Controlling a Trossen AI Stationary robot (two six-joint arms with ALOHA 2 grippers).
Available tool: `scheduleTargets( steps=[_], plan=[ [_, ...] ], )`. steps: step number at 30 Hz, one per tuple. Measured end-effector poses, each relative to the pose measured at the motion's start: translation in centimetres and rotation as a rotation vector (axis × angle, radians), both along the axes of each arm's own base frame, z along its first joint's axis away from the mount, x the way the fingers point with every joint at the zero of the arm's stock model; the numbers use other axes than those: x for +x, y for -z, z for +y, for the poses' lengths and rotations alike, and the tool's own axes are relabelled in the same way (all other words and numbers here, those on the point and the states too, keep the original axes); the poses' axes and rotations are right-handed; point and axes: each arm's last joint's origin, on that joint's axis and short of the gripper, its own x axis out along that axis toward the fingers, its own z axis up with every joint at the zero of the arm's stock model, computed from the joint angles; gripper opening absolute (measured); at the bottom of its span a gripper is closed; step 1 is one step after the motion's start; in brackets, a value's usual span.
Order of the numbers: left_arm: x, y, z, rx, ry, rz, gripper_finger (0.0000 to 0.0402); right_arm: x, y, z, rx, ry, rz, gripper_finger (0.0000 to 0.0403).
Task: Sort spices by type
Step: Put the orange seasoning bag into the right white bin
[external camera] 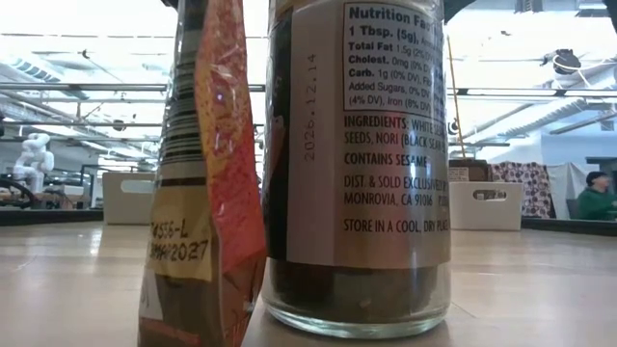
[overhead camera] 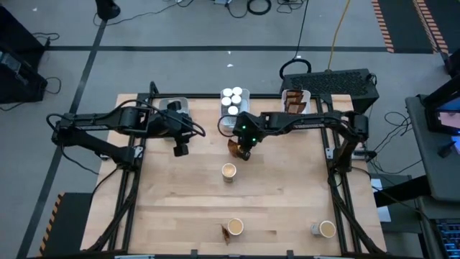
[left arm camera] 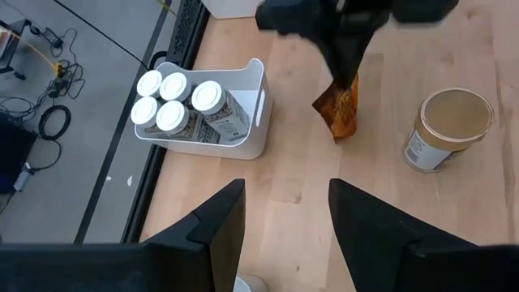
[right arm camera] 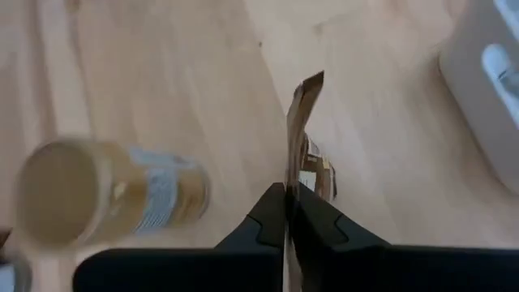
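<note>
A dark brown pouch (overhead camera: 234, 147) sits mid-table, just in front of the white tray (overhead camera: 245, 93) that holds several white-capped jars (left arm camera: 174, 101). My right gripper (right arm camera: 287, 191) is shut on that pouch. My left gripper (left arm camera: 280, 235) hangs open above the table's left half and touches nothing. One tan-topped tub (overhead camera: 228, 171) stands upright on its base right beside the held pouch. Two more tubs (overhead camera: 235, 227) (overhead camera: 327, 229) stand by the near edge, the first with another pouch (external camera: 207, 193) against it. My right gripper pinches the pouch's thin upper part (right arm camera: 302, 162) between its two fingers, slanting down from above. The pouch stands upright and edge-on below the fingers (left arm camera: 345, 61). Its lower end (left arm camera: 340, 134) is at the tabletop; whether it rests there I cannot tell.
A tray with brown pouches (overhead camera: 295, 101) stands at the far right and a grey tray (overhead camera: 172, 108) at the far left under my left arm. Bare wood lies in the middle and near left of the table (overhead camera: 172, 208).
</note>
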Motion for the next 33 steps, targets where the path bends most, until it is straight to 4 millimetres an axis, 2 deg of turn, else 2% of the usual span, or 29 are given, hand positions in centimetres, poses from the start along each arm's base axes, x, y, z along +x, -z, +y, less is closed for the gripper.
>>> scheduleTargets(
  steps=[10, 15, 19, 25, 29, 33],
  plan=[
    [0.1, -0.1, 0.0, 0.006, 0.002, -0.019, 0.0183, -5.3, -5.6, 1.1, -0.147, -0.277, 0.029, 0.0000],
    [0.3, -0.2, 0.0, 0.003, -0.002, -0.036, 0.0183, -6.5, -6.8, 1.4, -0.159, -0.295, 0.022, 0.0000],
    [0.3, -0.3, 0.0, 0.009, 0.003, -0.048, 0.0183, -6.7, -7.3, 1.4, -0.142, -0.251, -0.004, 0.0000],
    [0.4, -0.4, 0.0, 0.024, 0.019, -0.053, 0.0183, -5.1, -8.0, 1.1, -0.064, -0.076, -0.142, 0.0000],
    [0.4, -0.4, 0.0, 0.020, 0.016, -0.054, 0.0183, -3.9, -7.7, 0.9, -0.079, -0.074, -0.210, 0.0010],
    [0.4, -0.4, 0.0, 0.018, 0.014, -0.050, 0.0183, -3.7, -7.9, 0.8, -0.108, -0.053, -0.229, 0.0033]
  ],
)
